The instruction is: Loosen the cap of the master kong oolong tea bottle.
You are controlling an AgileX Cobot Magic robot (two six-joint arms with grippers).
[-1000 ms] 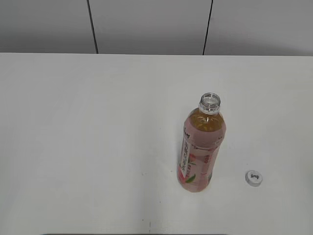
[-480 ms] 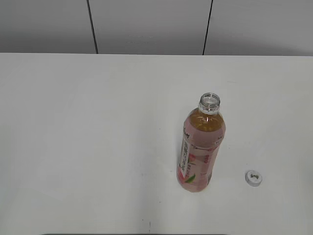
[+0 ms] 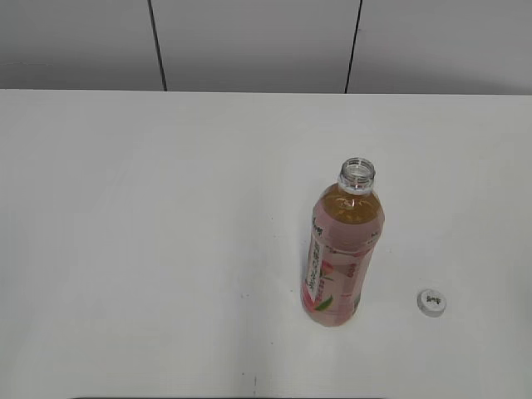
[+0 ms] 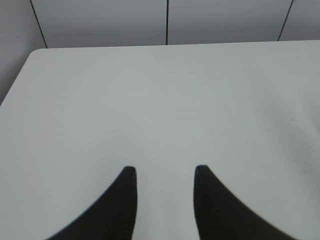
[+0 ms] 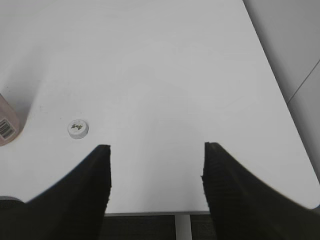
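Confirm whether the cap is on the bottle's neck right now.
No: the cap lies flat on the table, to the right of the upright master kong oolong tea bottle, whose neck is open.

One bottle, one cap, two claws.
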